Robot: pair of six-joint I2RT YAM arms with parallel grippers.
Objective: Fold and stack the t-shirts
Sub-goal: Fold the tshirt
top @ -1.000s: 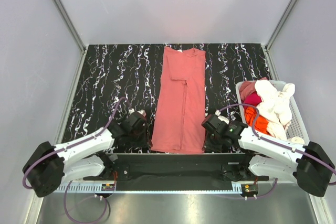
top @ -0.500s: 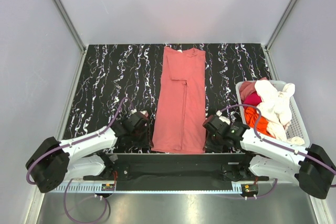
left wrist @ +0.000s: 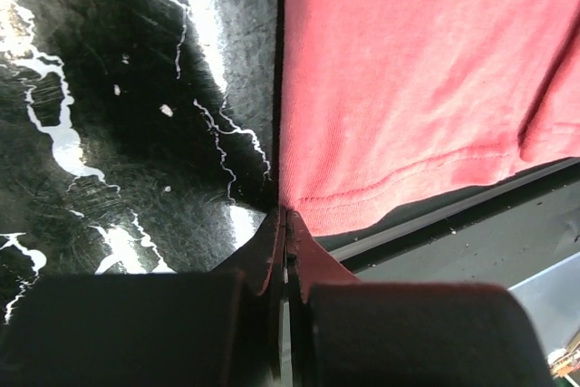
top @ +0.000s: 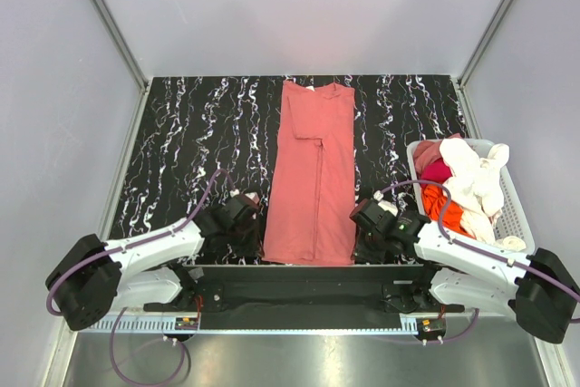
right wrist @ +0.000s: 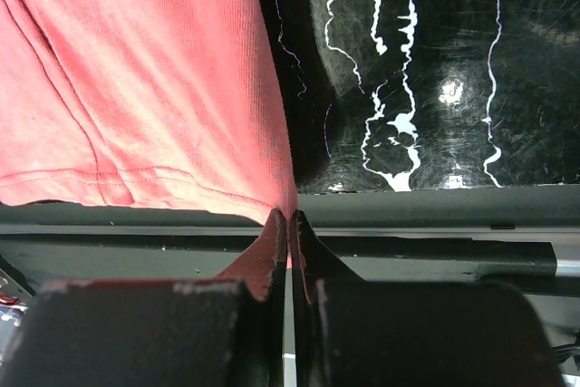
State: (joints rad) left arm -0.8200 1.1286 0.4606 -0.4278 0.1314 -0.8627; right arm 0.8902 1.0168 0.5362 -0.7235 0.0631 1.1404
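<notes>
Salmon-pink t-shirt (top: 313, 174) lies flat mid-tabletop, folded to a long narrow strip. Collar at the far end, hem at the near edge, one sleeve folded in on top.

Left hand (left wrist: 285, 222): closed, tips pinching the shirt's near-left hem corner. The hem stitching runs right into the tips.
Right hand (right wrist: 290, 220): closed on the shirt's near-right hem corner, with a sliver of pink cloth between the fingers.
Both hands sit low on the surface, one on each side of the shirt's near end.

Tabletop (top: 199, 133): glossy black with white marble veining, glare spots in both wrist views. Bare to the left of the shirt.
A black rail (top: 299, 289) runs along the tabletop edge just near of the hem, with brushed metal sheet (top: 299, 360) nearer again.

White slatted basket (top: 515, 215) stands right of the shirt, well apart from it, at the tabletop's right edge. It is heaped: cream shirt (top: 473, 177) on top, orange shirt (top: 444, 213) at its near-left, magenta shirt (top: 437, 170) towards the shirt side. None of them are folded.

Room: pale grey wall panels (top: 299, 6) on three sides beyond the shirt, aluminium frame posts (top: 109, 20) at the far corners.
</notes>
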